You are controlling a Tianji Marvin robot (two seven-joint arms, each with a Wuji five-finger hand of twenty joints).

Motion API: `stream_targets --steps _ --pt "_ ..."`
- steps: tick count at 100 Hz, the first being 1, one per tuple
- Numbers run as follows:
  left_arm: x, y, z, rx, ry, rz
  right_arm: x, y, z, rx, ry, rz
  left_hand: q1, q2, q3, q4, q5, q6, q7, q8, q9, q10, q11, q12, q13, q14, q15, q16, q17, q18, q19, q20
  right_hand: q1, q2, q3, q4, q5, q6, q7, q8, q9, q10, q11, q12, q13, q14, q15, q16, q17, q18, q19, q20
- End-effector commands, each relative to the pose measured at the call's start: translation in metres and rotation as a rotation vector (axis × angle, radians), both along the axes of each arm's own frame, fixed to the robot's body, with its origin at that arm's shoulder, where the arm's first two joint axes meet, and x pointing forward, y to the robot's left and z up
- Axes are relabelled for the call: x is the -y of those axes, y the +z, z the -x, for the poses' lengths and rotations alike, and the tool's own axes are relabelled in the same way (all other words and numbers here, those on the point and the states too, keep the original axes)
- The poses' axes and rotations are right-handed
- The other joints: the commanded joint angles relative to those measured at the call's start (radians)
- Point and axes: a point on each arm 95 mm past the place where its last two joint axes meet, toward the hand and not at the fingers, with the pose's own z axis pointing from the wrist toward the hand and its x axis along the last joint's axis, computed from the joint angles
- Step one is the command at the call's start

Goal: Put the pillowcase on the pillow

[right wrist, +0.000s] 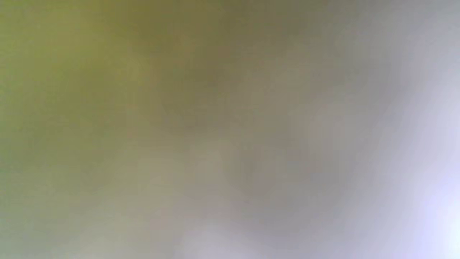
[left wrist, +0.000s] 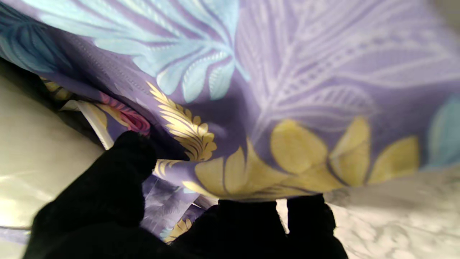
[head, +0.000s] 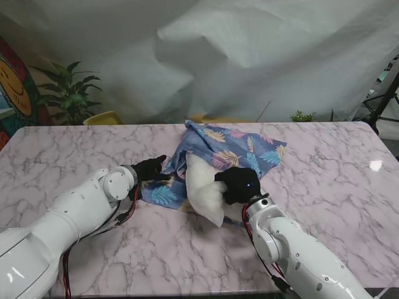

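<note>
**Pillow half in, left robot hand closing on case mouth, right robot hand pushed pillow**

Left robot hand (head: pixel 149 169) sat at the left edge of the pillowcase (head: pixel 230 149), fingers (left wrist: pixel 125 162) half open and closing on the hem; the left wrist view showed floral cloth draped over the fingertips, but it was not yet clamped on the case. The cloth spread away from that hand toward the right and farther from me, lying flat on the marble bench (head: pixel 324 187).

Pillow (head: pixel 202 190) lay just right of the left robot hand, its near end bare and white, its far end tucked under the case. Long axis ran from near me to farther from me, tilted a bit toward the left robot hand.

Right robot hand (head: pixel 238 184) rested on the pillow's right side, touching it. Fingers curled into the stuffing, but whether they gripped or only pressed could not be told; the right wrist view was pure blur.

Judgement: insertion roughly half done. The right robot hand was nearer the pillow, the case mouth lay beyond it, so the next push likely goes away from me along the pillow's axis while the left closes on the mouth.
</note>
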Motion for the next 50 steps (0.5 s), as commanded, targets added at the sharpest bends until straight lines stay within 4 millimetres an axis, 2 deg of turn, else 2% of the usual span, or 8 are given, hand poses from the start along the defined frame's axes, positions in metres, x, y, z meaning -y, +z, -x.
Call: stream_targets --steps 1,15,22,30,34,42,47,50 --pt "0.006 -0.005 0.003 -0.035 -0.016 -0.005 -0.003 0.007 0.004 0.033 0.002 -0.015 -0.046 -0.048 0.021 -0.034 0.071 0.051 0.023 0.028 0.038 -0.135 0.057 0.082 0.079 -0.067 0.105 0.044 0.032 0.021 -0.017 -0.033 0.164 0.142 0.149 0.086 0.1 -0.06 0.181 0.058 0.064 0.0 0.101 0.039 0.107 -0.079 0.327 0.065 0.098 -0.246 0.213 0.143" --pt "0.012 -0.008 0.003 -0.061 0.006 0.016 -0.002 0.014 0.008 0.063 -0.016 -0.028 0.033 -0.083 0.12 -0.03 0.25 0.033 0.086 0.037 0.248 -0.22 0.141 0.224 0.277 -0.111 0.241 0.012 0.181 0.01 0.133 -0.06 0.165 0.143 0.148 0.086 0.1 -0.06 0.179 0.063 0.064 0.003 0.102 0.042 0.108 -0.077 0.333 0.07 0.101 -0.246 0.211 0.16" --pt "0.015 -0.008 0.005 -0.058 0.028 0.018 -0.001 0.016 0.008 0.07 -0.024 -0.027 0.135 -0.098 0.109 -0.065 0.354 0.006 0.171 0.046 0.364 -0.264 0.205 0.269 0.372 -0.104 0.281 -0.03 0.252 0.014 0.197 -0.11 0.165 0.144 0.147 0.085 0.1 -0.059 0.178 0.066 0.064 0.003 0.101 0.042 0.108 -0.077 0.335 0.07 0.102 -0.245 0.209 0.167" --pt "0.017 -0.008 0.008 -0.041 0.045 0.024 0.001 0.017 0.007 0.069 -0.036 -0.028 0.183 -0.045 0.075 -0.04 0.498 -0.095 0.428 0.121 0.477 -0.294 0.28 0.248 0.438 -0.071 0.295 -0.053 0.295 0.039 0.228 -0.137 0.165 0.144 0.146 0.085 0.1 -0.058 0.177 0.067 0.064 0.004 0.101 0.043 0.108 -0.077 0.336 0.071 0.105 -0.245 0.208 0.175" --pt "0.017 -0.007 0.01 -0.025 0.05 0.024 0.002 0.017 0.006 0.068 -0.042 -0.028 0.251 -0.058 -0.025 -0.063 0.534 -0.17 0.586 0.16 0.495 -0.299 0.297 0.242 0.446 -0.065 0.293 -0.055 0.298 0.04 0.23 -0.142 0.166 0.144 0.145 0.085 0.099 -0.056 0.176 0.068 0.064 0.006 0.101 0.044 0.11 -0.076 0.339 0.073 0.105 -0.243 0.207 0.181" --pt "0.017 -0.005 0.014 0.01 0.058 0.021 0.003 0.017 0.005 0.061 -0.058 -0.031 0.332 0.017 -0.243 -0.04 0.54 -0.358 0.999 0.241 0.484 -0.33 0.294 0.248 0.424 -0.068 0.262 -0.053 0.287 0.034 0.209 -0.151 0.167 0.147 0.142 0.084 0.096 -0.053 0.173 0.067 0.065 0.018 0.102 0.047 0.112 -0.073 0.347 0.078 0.113 -0.24 0.209 0.191" --pt "0.017 -0.003 0.018 0.024 0.062 0.031 0.003 0.016 0.004 0.059 -0.071 -0.035 0.329 0.067 -0.298 -0.04 0.513 -0.418 1.121 0.331 0.453 -0.331 0.27 0.241 0.352 -0.032 0.172 -0.077 0.24 0.049 0.148 -0.166 0.169 0.15 0.139 0.083 0.09 -0.046 0.169 0.063 0.064 0.031 0.102 0.049 0.115 -0.07 0.357 0.084 0.122 -0.234 0.215 0.201" --pt "0.018 -0.001 0.02 0.027 0.06 0.039 0.003 0.015 0.003 0.061 -0.078 -0.038 0.37 0.12 -0.416 -0.019 0.494 -0.435 1.156 0.403 0.415 -0.316 0.246 0.226 0.279 0.013 0.094 -0.086 0.188 0.075 0.082 -0.154 0.169 0.154 0.136 0.084 0.088 -0.04 0.167 0.055 0.063 0.036 0.103 0.054 0.115 -0.066 0.369 0.089 0.128 -0.228 0.22 0.216"
